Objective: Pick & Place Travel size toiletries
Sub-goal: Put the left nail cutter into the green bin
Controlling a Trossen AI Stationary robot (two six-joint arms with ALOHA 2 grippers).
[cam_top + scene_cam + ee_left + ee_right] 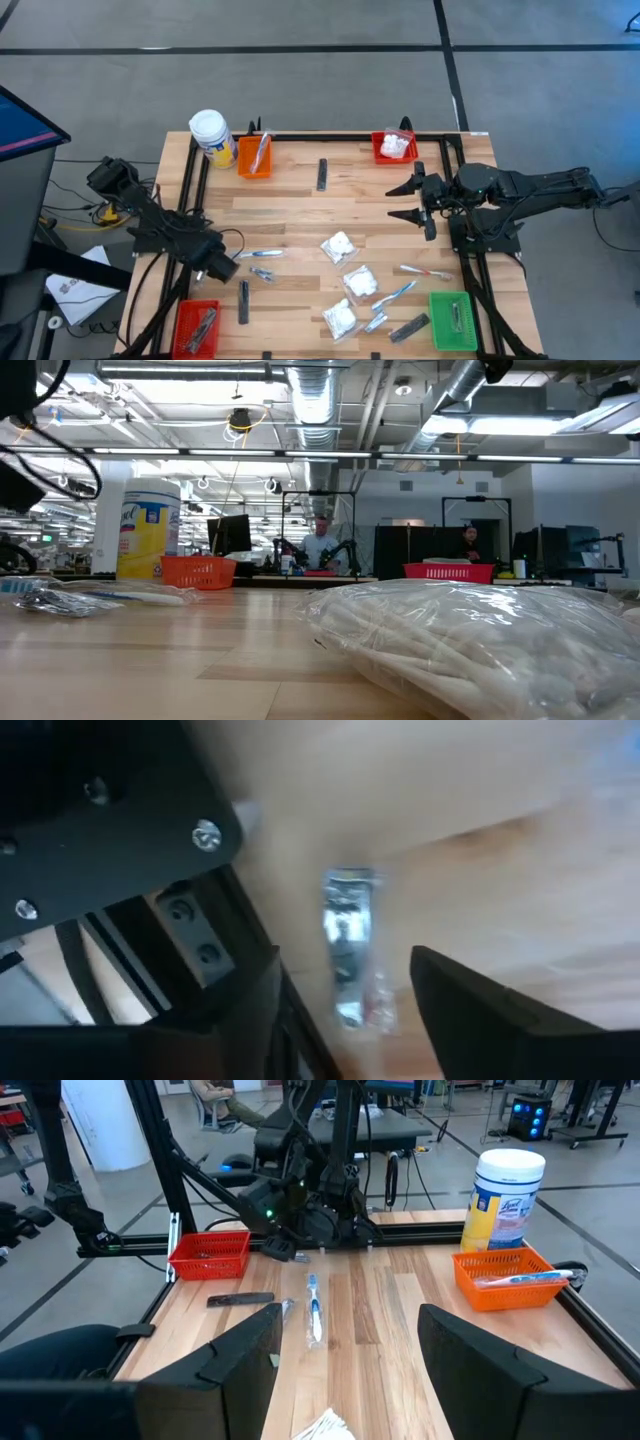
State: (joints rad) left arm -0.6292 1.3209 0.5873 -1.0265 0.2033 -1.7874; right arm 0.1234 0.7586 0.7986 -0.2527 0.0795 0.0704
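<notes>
In the left wrist view a small silvery sachet [348, 935] lies on the wood between the two fingers of my open left gripper [345, 965], which points down at the table's near left [226, 267]. No touch shows. Close to its right lie a wrapped white-blue toothbrush [258, 254], a small silvery-blue item [263, 272] and a dark grey bar [243, 300]. White puffy packets [338, 247] [360, 283] [340, 318], toothbrushes [425, 271] [395, 293] and more bars [409, 327] [321, 174] lie farther right. My right gripper [408, 200] hovers open at the right, holding nothing.
A red bin [197, 328] with a dark bar stands at the near left corner. An orange bin [254, 155] with a toothbrush and a yellow jar [212, 138] stand at the far left. A red bin [394, 147] with a white packet is far right, a green bin [452, 320] near right.
</notes>
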